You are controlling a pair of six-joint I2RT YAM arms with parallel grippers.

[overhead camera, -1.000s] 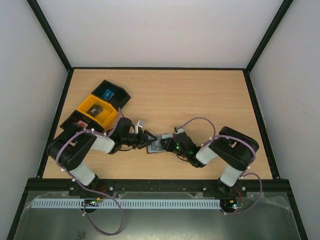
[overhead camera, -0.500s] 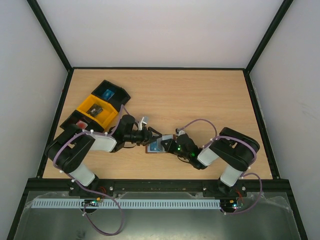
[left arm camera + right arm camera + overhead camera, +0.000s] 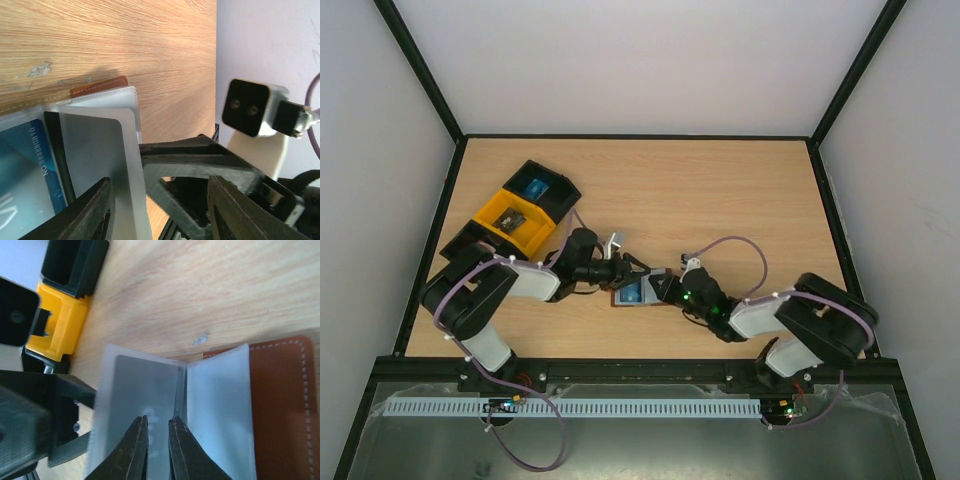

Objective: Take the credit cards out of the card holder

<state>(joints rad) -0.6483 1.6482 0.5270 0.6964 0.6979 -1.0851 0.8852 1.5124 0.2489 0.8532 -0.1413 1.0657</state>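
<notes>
The brown leather card holder (image 3: 638,293) lies open on the table between both grippers. Its clear sleeves are fanned out. In the left wrist view one sleeve holds a blue card (image 3: 22,170) and another a dark grey card (image 3: 92,150); the brown tab (image 3: 98,86) shows above. The grey card (image 3: 140,385) also shows in the right wrist view, beside brown leather (image 3: 282,405). My left gripper (image 3: 165,207) is open, its jaws straddling the sleeve edge. My right gripper (image 3: 158,425) is moving at the sleeves with its jaws nearly together. No red card shows.
A yellow bin (image 3: 512,220) with a dark item and a black bin (image 3: 542,186) with a blue card stand at the left rear; both show in the right wrist view (image 3: 56,327). The left arm (image 3: 490,290) covers a third bin's place.
The holder has opened, exposing the blue card. My left gripper moved right onto its edge. The right arm swung its elbow out to the right, its gripper staying at the holder.
</notes>
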